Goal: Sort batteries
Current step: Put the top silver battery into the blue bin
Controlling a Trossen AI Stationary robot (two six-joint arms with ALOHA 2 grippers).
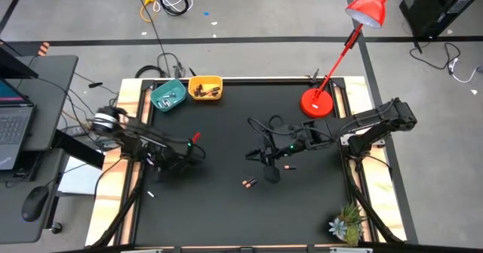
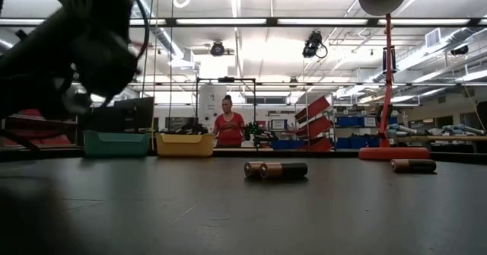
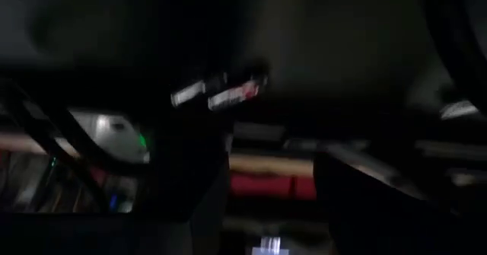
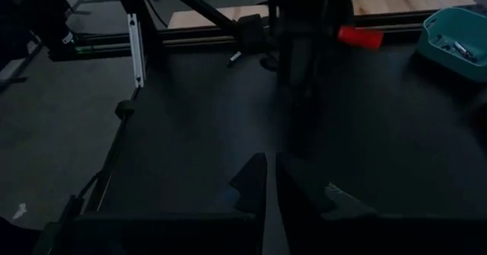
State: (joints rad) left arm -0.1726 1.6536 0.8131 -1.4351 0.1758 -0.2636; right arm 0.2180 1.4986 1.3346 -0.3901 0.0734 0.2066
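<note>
Two dark batteries point(image 1: 250, 183) lay lower centre of the high view, a third point(image 1: 287, 167) just right. Right gripper point(image 1: 255, 155) hovered above-left of them, fingers pressed together, empty; I'd spread them before descending. Left gripper point(image 1: 198, 150): jaw state unclear. Mat point(image 1: 226, 223) around was open; bowls point(image 1: 186, 91) far upper left.

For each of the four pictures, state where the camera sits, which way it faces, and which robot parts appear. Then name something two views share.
High: overhead, facing down on the black table; both arms show.
Low: at tabletop level, facing the room; one blurred arm at the upper left.
Left wrist: on the left arm, blurred and dark; little can be told.
Right wrist: on the right arm, facing across the table; the right hand shows, shut.
Shared: high and low both show the dark batteries and the yellow bowl.
</note>
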